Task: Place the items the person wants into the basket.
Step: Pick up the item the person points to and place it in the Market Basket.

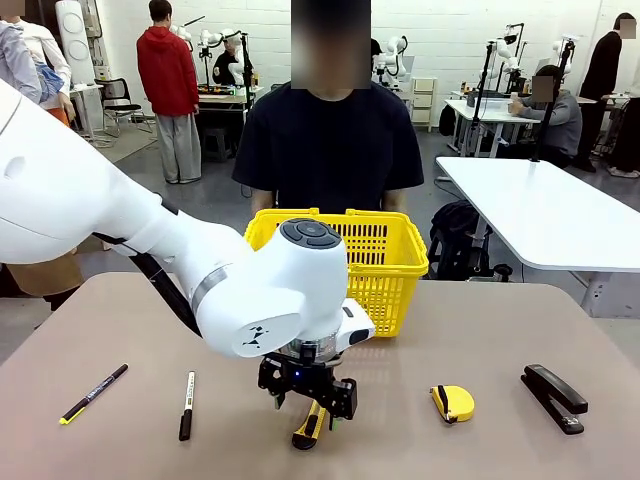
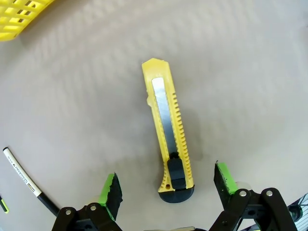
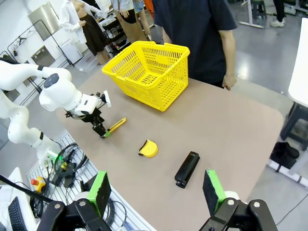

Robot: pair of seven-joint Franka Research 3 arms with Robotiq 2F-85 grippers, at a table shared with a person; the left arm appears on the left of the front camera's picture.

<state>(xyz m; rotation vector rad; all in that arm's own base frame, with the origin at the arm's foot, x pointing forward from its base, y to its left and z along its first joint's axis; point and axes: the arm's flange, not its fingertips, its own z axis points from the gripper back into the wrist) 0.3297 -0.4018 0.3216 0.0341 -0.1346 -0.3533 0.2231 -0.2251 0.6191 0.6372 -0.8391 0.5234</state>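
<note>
Left gripper (image 2: 167, 182), spread wide, hangs over the yellow-and-black utility knife (image 2: 166, 125): its black butt lies between the pads (image 2: 109, 191) at lower centre, long axis running up-frame.

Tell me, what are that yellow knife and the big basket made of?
Utility knife: the yellow body looks like smooth moulded plastic, going by its ribbed edge; the grey strip down its middle is likely metal, with a dull sheen. Basket: probably yellow plastic too, judging by its moulded lattice walls.
</note>
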